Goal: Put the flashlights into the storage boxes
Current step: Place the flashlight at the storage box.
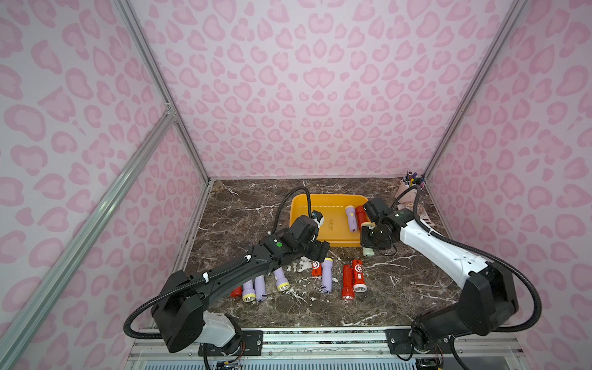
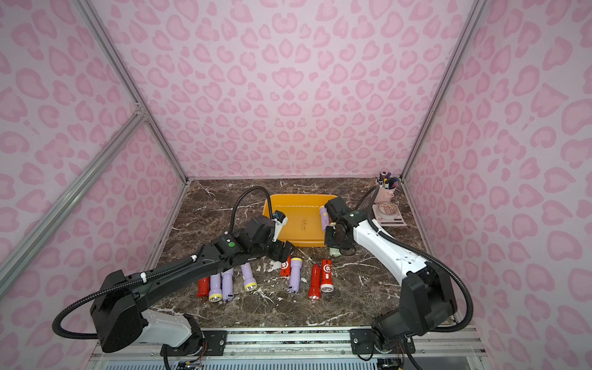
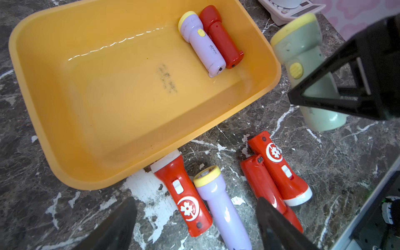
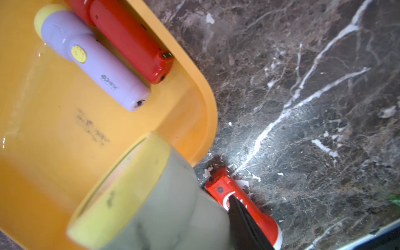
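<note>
In a top view, my right gripper [image 1: 368, 238] pinches the pale green flashlight [image 1: 368, 252] by the corner of the yellow tray [image 1: 323, 196]. In the left wrist view, my left gripper [image 3: 195, 203] is spread wide, empty. In the right wrist view, I think the flashlight could bump the rim and slip. It looks smooth, stubby, yellow-headed.

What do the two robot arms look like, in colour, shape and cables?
The left arm has a long black link and a white segment near the base; the right arm has a white link and a black elbow. Each carries a round green dot and a black corrugated cable. The end effector fingers are black and wedge-shaped.
</note>
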Robot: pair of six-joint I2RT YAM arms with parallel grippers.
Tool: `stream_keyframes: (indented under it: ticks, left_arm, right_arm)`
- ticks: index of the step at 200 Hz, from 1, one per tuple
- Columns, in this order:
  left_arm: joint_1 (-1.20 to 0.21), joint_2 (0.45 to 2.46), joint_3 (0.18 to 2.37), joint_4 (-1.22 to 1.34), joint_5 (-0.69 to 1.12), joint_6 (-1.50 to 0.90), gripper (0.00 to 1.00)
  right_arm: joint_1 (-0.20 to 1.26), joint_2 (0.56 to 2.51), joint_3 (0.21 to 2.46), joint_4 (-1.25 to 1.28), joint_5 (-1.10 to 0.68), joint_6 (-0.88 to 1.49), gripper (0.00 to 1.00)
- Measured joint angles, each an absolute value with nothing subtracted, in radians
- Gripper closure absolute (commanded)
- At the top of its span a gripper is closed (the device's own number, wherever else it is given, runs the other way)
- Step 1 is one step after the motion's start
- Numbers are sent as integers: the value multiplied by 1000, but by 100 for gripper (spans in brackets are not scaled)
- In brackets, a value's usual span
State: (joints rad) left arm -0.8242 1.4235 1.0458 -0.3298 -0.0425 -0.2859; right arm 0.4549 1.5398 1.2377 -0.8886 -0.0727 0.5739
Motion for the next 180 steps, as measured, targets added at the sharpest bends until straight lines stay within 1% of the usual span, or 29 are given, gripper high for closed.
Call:
stream_keyframes:
  ticks: [79,122,180]
  left_arm:
    - [-682,1443,1063,-305,34,-233,12]
    - [-630,1444,1063,-297,72,-215,12]
    - [-583,1456,1063,-295,99,-205,12]
  right_arm:
    - [453,2002,1725,-912,-105,477,66]
    - [453,2182,1867,-931,-131,448,66]
    - [431,2323,1996,-973,-131,417,65]
